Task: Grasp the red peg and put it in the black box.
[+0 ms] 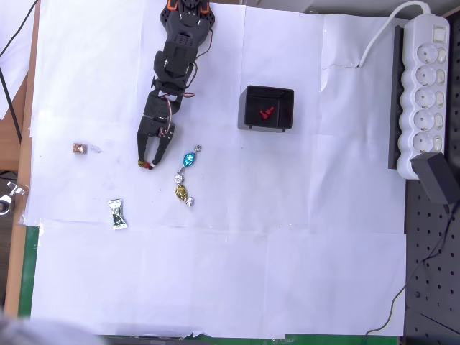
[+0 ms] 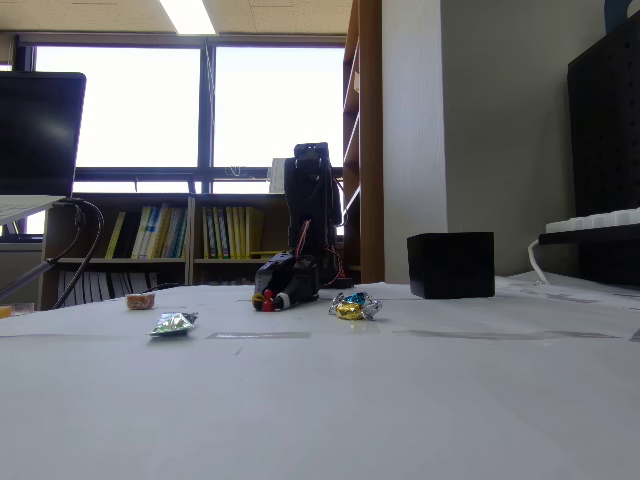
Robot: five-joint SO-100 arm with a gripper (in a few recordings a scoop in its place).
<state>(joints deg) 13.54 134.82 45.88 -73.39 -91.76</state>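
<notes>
The red peg (image 1: 146, 164) is a tiny dark red dot pinched between the tips of my black gripper (image 1: 147, 164), low over the white paper. In the fixed view the red peg (image 2: 267, 297) shows at the fingertips of the gripper (image 2: 264, 297), right at table level. The jaws are drawn together into a narrow V around it. The black box (image 1: 249, 108) stands to the right of the arm and a little farther back, with small red pieces (image 1: 266, 112) inside. In the fixed view the black box (image 2: 451, 265) stands right of the arm.
A blue foil sweet (image 1: 189, 159) and a gold one (image 1: 181, 192) lie just right of the gripper. A silver-green sweet (image 1: 116, 213) and a small copper-coloured one (image 1: 79, 148) lie to the left. A white power strip (image 1: 424, 93) runs along the right edge.
</notes>
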